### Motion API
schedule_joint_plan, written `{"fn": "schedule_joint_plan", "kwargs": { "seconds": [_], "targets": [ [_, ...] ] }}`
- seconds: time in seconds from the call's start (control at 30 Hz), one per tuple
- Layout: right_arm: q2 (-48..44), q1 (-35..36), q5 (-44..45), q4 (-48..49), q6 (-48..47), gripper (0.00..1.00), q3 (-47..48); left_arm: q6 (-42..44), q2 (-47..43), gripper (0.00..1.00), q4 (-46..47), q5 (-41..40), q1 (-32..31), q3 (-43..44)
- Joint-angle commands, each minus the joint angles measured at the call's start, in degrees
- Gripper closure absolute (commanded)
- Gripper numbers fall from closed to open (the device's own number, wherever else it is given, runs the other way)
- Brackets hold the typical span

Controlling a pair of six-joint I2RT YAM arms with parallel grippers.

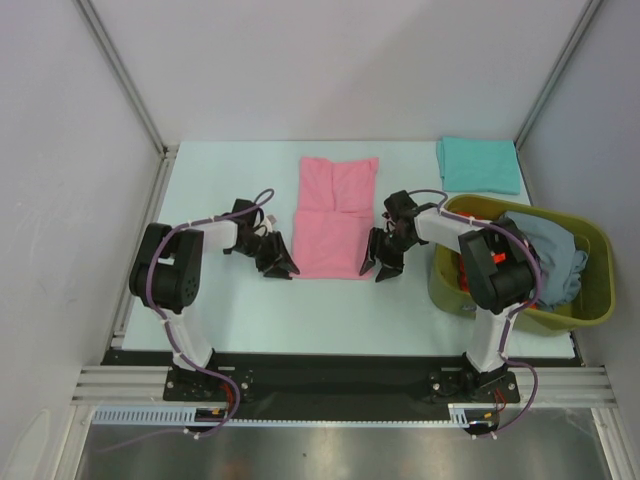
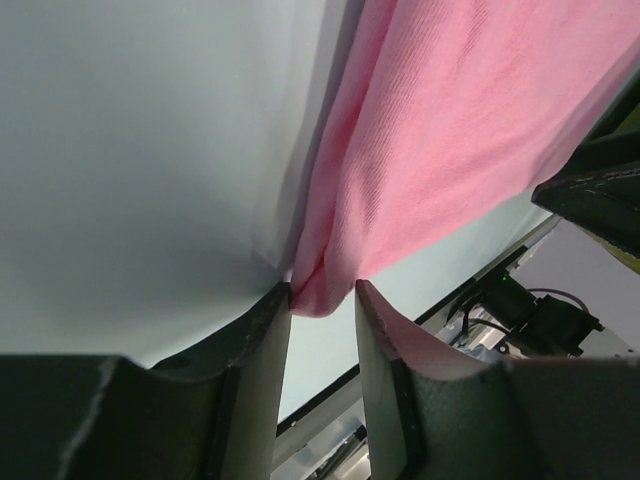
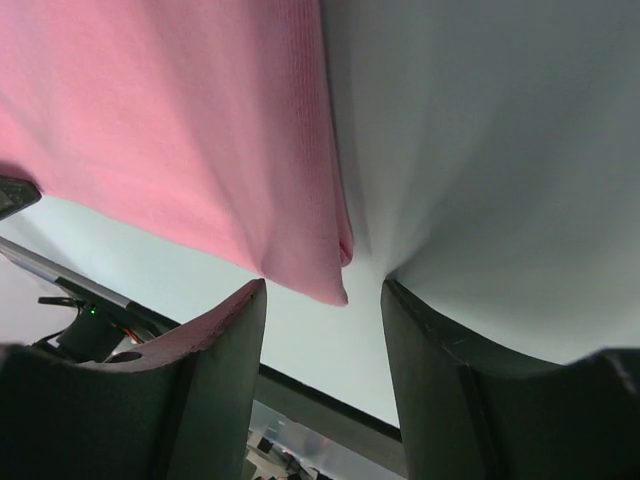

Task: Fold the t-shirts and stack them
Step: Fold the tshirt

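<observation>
1. Starting at the near hem of the pink t-shirt (image 1: 335,215): the left end effector (image 2: 323,292) sits at the shirt's 7 o'clock corner. Its jaws are partly spread astride that corner. The cloth fills the gap between the tips but lies flat and does not look pinched.
2. At the 5 o'clock corner, the right end effector (image 3: 322,290) is spread wider. The corner point lies between the jaws, closer to the right-hand finger in the wrist view than to the other.
3. The pink t-shirt lies mid-desk (image 1: 230,190) as a long strip running from 6 to 12 o'clock, with its sides already turned in. A crosswise crease shows about halfway up.
4. Handling, as I judge it: the shirt is light, limp and several layers thick at the hem, so it should sag and drag when lifted. Each corner needs a pinch that catches all the layers, and both corners should rise together so the fold lands square.
5. At 3 to 4 o'clock of the shirt stands an olive-green basket (image 1: 560,318) holding a crumpled grey-blue t-shirt (image 1: 552,255), partly hidden by the right arm.
6. Farthest back, at 1 o'clock, a folded teal t-shirt (image 1: 478,165) rests flat, a likely base for the stack.
</observation>
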Motion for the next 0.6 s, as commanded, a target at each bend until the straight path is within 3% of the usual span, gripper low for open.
{"fn": "schedule_joint_plan", "kwargs": {
  "seconds": [0.0,0.27,0.57],
  "targets": [
    [-0.21,0.53,3.5,-1.71,1.02,0.44,1.95,0.83,2.31,0.61,2.16,-6.67,0.1,-2.5],
    [1.55,-0.7,2.54,1.45,3.83,0.48,1.34,1.36,3.1,0.73,2.43,-6.5,0.28,-1.8],
    [2.52,-1.32,0.69,5.23,6.55,0.59,-1.65,2.32,3.37,0.78,2.08,-6.41,0.54,-1.18]
  ]
}}
